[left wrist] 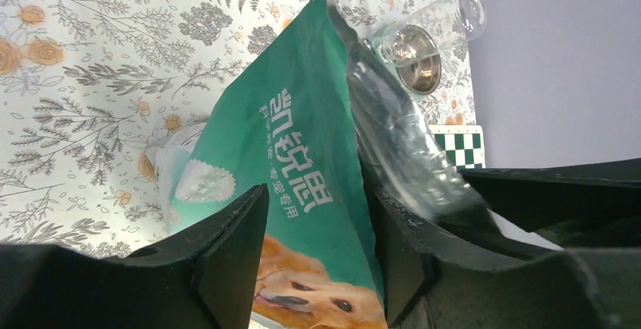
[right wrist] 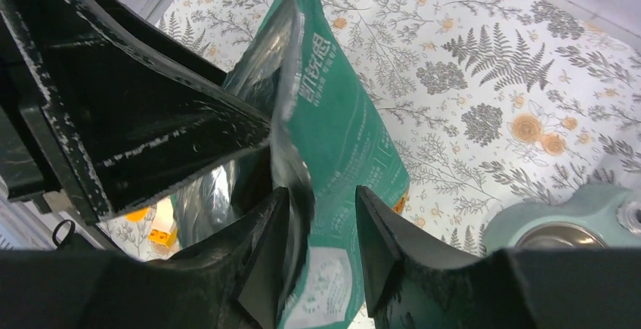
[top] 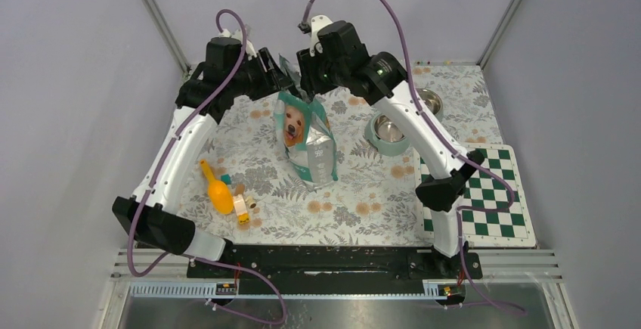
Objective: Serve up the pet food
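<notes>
**Teal bag (top: 306, 136) between two closing grippers**

Upright mid floral mat (top: 355, 193). White Chinese lettering (left wrist: 302, 174) and retriever photo (top: 293, 125) on front. Left gripper (left wrist: 317, 193), right gripper (right wrist: 321, 190): jaws parted, straddling bag's top. Kibble hidden, location unclear.

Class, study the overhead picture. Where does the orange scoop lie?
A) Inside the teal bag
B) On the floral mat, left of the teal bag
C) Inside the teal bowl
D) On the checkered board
B: the top view shows the orange scoop lying on the floral mat, left of the standing teal bag, well apart from the teal bowl and the checkered board.
</notes>
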Controlling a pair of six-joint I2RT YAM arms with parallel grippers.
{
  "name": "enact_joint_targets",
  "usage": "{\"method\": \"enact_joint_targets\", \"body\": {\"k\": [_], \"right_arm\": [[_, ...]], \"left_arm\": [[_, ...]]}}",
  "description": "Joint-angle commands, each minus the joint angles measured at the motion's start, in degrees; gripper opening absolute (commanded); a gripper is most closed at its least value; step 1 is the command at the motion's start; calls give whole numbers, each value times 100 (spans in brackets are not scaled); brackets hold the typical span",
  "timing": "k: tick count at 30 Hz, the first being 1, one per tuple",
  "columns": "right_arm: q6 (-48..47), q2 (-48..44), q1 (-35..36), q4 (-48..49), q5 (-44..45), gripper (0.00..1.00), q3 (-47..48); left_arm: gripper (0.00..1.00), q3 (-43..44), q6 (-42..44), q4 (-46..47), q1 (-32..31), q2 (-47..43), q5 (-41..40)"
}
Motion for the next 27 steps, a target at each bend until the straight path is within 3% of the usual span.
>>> {"method": "enact_joint_targets", "body": {"k": [1,3,7,12,16,20,27], "right_arm": [[-196,321,2,119,-260,44,376],[-210,418,7,121,-256,34,506],[-255,412,5,124,201,0,840],[-529,51,6,239,1156,0,1285],[-797,-617,5,834,1775,0,849],[-1040,-1177,6,1427,1975,0,413],[-1128,-1278,160,1550,1951,0,818]], "left_arm": [[50,350,136,177,23,123,255],[39,416,154,118,26,177,272],[0,821,408,-292,33,246,69],[0,1920,1057,-1259,52,355,-508],[0,2743,1629,-1811,65,418,-967],[0,3332,2086,-1954,100,432,-1216],[0,3969,2153,-1974,163,554,-933]]}}
